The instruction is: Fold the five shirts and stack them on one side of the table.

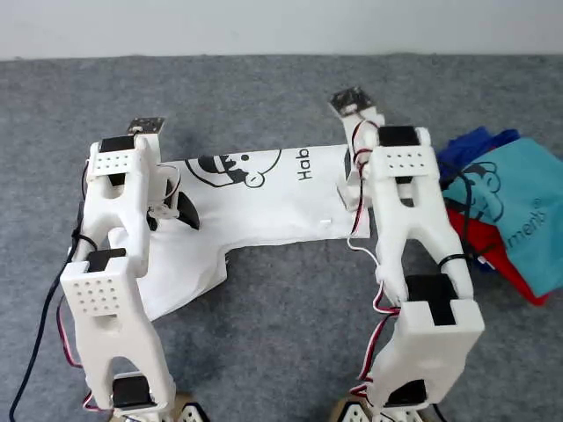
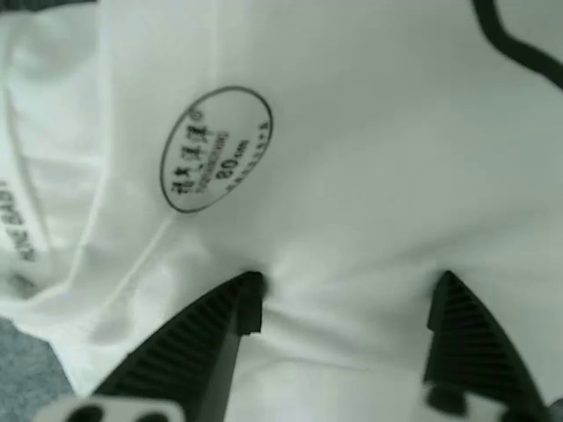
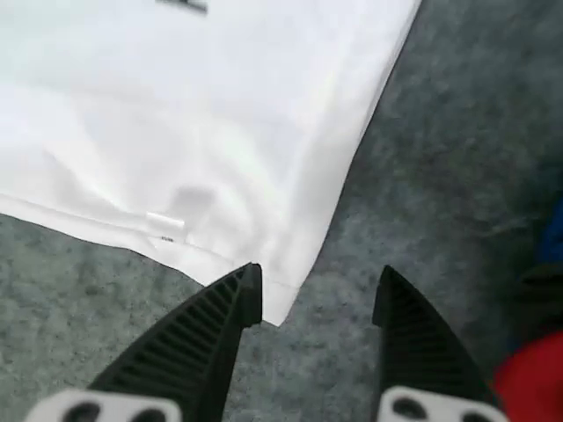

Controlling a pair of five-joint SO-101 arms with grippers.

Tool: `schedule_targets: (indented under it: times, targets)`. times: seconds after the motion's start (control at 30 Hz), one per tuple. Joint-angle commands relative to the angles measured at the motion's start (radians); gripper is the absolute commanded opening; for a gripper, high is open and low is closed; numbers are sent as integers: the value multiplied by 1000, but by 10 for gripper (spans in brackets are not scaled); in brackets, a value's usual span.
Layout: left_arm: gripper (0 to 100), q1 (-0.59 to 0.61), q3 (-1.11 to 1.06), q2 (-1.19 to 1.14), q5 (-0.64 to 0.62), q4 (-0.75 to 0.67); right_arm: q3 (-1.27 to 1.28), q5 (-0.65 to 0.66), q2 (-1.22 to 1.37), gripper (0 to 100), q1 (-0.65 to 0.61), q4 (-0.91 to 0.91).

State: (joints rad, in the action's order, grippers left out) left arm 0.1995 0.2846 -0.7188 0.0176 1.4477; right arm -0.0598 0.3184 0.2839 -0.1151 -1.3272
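My left gripper (image 2: pixel 347 294) is spread wide, fingertips down on the white shirt (image 2: pixel 369 158) beside its round neck label (image 2: pixel 216 149). My right gripper (image 3: pixel 321 283) is partly open, straddling the shirt's hem corner above the grey table (image 3: pixel 457 132). Farther off, at three o'clock from the white shirt, lies the heap of coloured shirts (image 1: pixel 506 202).

Soft, even light from above fills the high view. The grey surface (image 1: pixel 290 325) is uniformly lit, and only a thin, pale shadow runs along the lower edge of the white shirt (image 1: pixel 264 207). The shirt is so bright that its folds barely register. In the left wrist view the cloth is nearly washed out, with faint grey creases between the dark jaws. In the right wrist view the surface grows dimmer away from the shirt.
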Motion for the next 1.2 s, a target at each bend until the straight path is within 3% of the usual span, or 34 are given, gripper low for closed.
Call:
schedule_targets:
  times: [0.0,0.13,0.33,0.4,0.5,0.63,0.9,1.03,1.17]
  targets:
    - [306,-9,1,-3,11,-14,57,-11,-44,208,-7,47]
    - [306,-6,33,-2,11,0,34,-6,-125,208,-1,-13]
    - [307,-5,392,20,12,290,-23,-6,-329,208,1,-182]
    - [307,-5,475,41,11,310,-20,2,-377,208,1,-223]
    - [308,-5,466,109,11,310,-18,117,-420,208,1,-308]
    - [308,-11,289,233,15,310,0,265,-453,208,1,-404]
    - [305,-3,-369,727,193,304,173,11,-535,211,107,-364]
    - [305,2,-680,911,265,186,242,35,-532,211,90,-369]
    - [305,20,-819,988,288,155,262,40,-539,211,76,-371]
